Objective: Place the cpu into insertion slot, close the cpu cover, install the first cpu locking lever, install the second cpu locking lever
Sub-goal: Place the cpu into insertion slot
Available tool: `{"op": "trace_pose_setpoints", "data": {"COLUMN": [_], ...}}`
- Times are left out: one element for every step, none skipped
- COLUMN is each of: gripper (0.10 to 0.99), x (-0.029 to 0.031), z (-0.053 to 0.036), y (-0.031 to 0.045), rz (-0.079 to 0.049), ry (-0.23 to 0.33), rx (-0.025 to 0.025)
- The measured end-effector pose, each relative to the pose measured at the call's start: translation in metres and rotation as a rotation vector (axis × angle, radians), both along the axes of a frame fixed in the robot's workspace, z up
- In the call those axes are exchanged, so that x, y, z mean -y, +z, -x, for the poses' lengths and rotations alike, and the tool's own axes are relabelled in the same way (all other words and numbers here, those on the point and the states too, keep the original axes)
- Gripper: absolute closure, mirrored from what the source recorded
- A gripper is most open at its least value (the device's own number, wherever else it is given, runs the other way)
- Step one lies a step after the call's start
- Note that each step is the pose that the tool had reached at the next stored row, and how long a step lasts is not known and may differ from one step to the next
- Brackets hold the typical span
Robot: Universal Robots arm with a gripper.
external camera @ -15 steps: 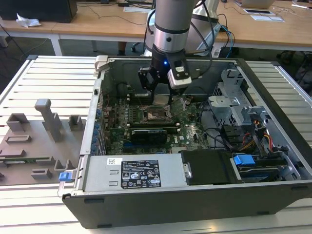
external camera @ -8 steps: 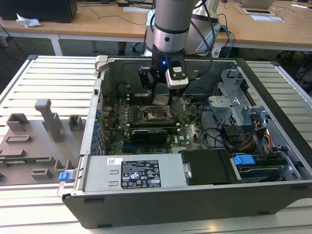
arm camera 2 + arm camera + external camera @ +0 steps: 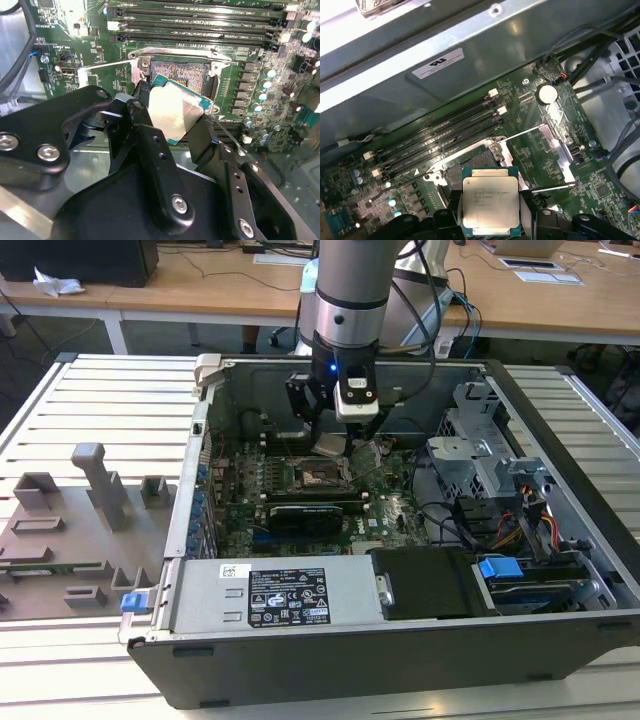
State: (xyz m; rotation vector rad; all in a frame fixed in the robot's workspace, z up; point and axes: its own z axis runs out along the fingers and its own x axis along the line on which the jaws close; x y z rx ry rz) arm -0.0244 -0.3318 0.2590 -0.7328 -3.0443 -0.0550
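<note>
My gripper (image 3: 330, 440) hangs inside the open computer case, shut on the cpu (image 3: 329, 447), a small square chip with a silvery top. Both wrist views show the cpu (image 3: 175, 112) (image 3: 490, 202) clamped by two opposite edges between the black fingers (image 3: 145, 125), slightly tilted. It hovers just above and beside the insertion slot (image 3: 177, 75) (image 3: 470, 170), a square black socket with a metal rim on the green motherboard (image 3: 390, 510). The slot lies bare. Its metal cover (image 3: 554, 147) is flipped open to one side, and a thin wire lever (image 3: 552, 188) stands free.
Long black memory slots (image 3: 440, 135) run beside the socket, with a coin battery (image 3: 547, 93) nearby. The power supply (image 3: 290, 595) and drive bays with cables (image 3: 510, 520) fill the case's front and the exterior view's right. A grey fixture (image 3: 90, 510) sits outside on the exterior view's left.
</note>
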Motion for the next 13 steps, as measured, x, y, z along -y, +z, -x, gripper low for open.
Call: {"op": "trace_pose_setpoints", "data": {"gripper": [0.545, 0.545, 0.545, 0.545, 0.545, 0.545, 0.545, 0.545, 0.545, 0.545, 0.545, 0.545, 0.545], "x": [0.0, 0.0, 0.0, 0.0, 0.0, 0.0, 0.0, 0.0, 0.0, 0.0, 0.0, 0.0, 0.0], "z": [0.0, 0.0, 0.0, 0.0, 0.0, 0.0, 0.0, 0.0, 0.0, 0.0, 0.0, 0.0, 0.0], "y": [0.0, 0.0, 0.0, 0.0, 0.0, 0.0, -0.0001, -0.0001, -0.0001, -0.0001, -0.0001, -0.0001, -0.0001], "rz": [0.0, 0.0, 0.0, 0.0, 0.0, 0.0, 0.0, 0.0, 0.0, 0.0, 0.0, 0.0, 0.0], "ry": [-0.017, -0.026, -0.035, -0.048, -0.056, -0.064, -0.077, -0.087, -0.094, -0.105, -0.114, -0.129, -0.14], "rx": [0.0, 0.0, 0.0, 0.0, -0.0001, 0.0, 0.0, 0.0, 0.0, 0.0, 0.0, 0.0, -0.0001]}}
